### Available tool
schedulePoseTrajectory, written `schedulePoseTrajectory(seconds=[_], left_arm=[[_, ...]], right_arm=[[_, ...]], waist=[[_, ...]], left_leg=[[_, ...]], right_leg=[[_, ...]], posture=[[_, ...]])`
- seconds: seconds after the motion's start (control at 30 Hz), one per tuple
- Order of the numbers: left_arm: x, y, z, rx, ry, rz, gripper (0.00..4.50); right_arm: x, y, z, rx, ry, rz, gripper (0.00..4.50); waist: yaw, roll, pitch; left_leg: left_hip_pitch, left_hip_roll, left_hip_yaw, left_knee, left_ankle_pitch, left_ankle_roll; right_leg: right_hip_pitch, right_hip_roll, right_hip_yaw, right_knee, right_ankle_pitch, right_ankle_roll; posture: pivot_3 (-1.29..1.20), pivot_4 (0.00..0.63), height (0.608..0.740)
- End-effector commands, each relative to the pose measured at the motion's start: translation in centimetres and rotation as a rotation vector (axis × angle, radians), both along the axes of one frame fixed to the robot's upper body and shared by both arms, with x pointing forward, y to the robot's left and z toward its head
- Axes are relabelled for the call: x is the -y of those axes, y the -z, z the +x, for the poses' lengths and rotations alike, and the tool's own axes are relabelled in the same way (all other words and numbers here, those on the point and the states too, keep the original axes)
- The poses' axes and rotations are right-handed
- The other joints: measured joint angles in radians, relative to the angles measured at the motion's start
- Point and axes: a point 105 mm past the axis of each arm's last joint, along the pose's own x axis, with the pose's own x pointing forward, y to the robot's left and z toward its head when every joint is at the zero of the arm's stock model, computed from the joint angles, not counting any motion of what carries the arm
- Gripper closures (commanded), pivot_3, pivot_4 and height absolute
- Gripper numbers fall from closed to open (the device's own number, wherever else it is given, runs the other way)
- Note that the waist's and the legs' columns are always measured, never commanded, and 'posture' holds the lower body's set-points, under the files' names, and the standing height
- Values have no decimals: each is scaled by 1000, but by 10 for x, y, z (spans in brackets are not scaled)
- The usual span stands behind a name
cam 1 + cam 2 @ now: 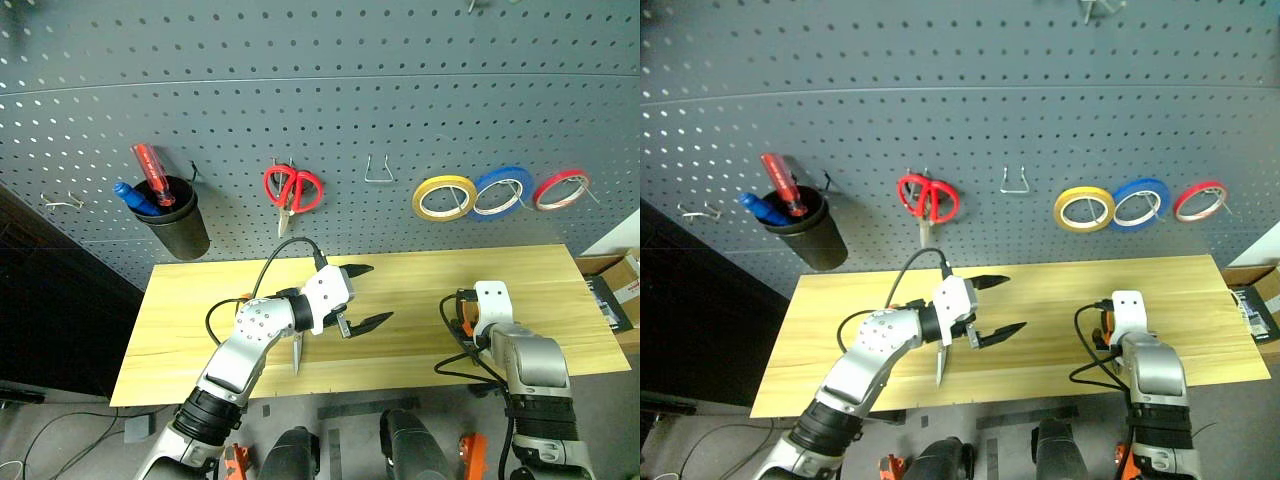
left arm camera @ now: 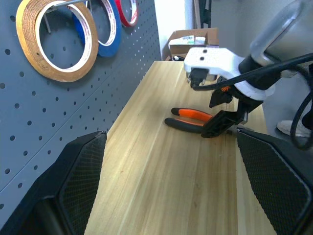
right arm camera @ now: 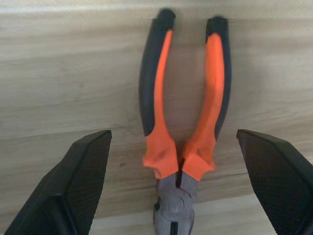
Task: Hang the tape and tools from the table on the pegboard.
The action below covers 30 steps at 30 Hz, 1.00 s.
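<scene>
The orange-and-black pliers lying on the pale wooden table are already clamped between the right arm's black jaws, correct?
Not clamped. The right wrist view shows the orange-and-black pliers lying flat on the pale wooden table, with the right gripper poised over them, its jaws spread wide on either side and not touching the handles.

Smooth pale wood table (image 3: 58, 73); rubbery-handled pliers (image 3: 183, 122)

red scissors (image 1: 293, 188), black cup (image 1: 178, 222)
</scene>
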Motion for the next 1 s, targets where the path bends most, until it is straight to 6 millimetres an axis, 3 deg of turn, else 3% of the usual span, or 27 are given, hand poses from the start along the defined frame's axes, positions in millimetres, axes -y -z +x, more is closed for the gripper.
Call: schedulePoseTrajectory(seconds=[0.03,0.23,0.33,0.43,0.53,0.73,0.83,1.0], left_arm=[[2,-8,-4,48,23,-10,0],[3,-7,-5,50,25,-8,0],[3,-8,-5,51,24,-18,0],[1,-6,-7,49,25,-16,0],[-3,-5,-8,28,21,-27,0],[-27,-8,-17,-70,-15,-133,0],[-46,-7,-21,-121,-82,-193,0],[-69,-5,-24,-102,-191,-235,0]], right_arm=[[9,1,8,15,38,32,83],[9,12,15,-18,57,119,83],[6,18,14,-50,35,137,674],[1,23,11,-69,15,136,1698],[-6,22,12,-54,2,133,1849],[-34,-21,17,197,-57,30,1849],[-69,-58,6,423,-155,-13,1849],[-120,-90,-24,600,-298,0,1849]], waist=[[0,0,0],[0,0,-4],[0,0,-9],[0,-1,-14],[0,-1,-18],[-3,-1,-20],[-2,0,-20],[3,-1,-21]], left_leg=[[0,0,0,0,0,0],[0,0,1,0,0,0],[0,0,1,0,0,0],[1,1,1,0,0,0],[1,1,1,0,0,0],[0,1,1,0,0,0],[0,2,1,-1,0,0],[1,1,0,0,0,0]], right_leg=[[0,0,0,0,0,0],[0,0,1,1,0,0],[0,0,1,1,0,0],[1,0,0,1,0,0],[1,0,0,1,0,0],[-1,1,1,1,0,0],[-2,1,2,2,0,0],[-1,1,1,0,0,0]], posture=[[-60,198,740],[-57,199,740],[-57,199,740],[-57,199,740],[-58,194,740],[-51,194,740],[-44,197,740],[-36,199,740]])
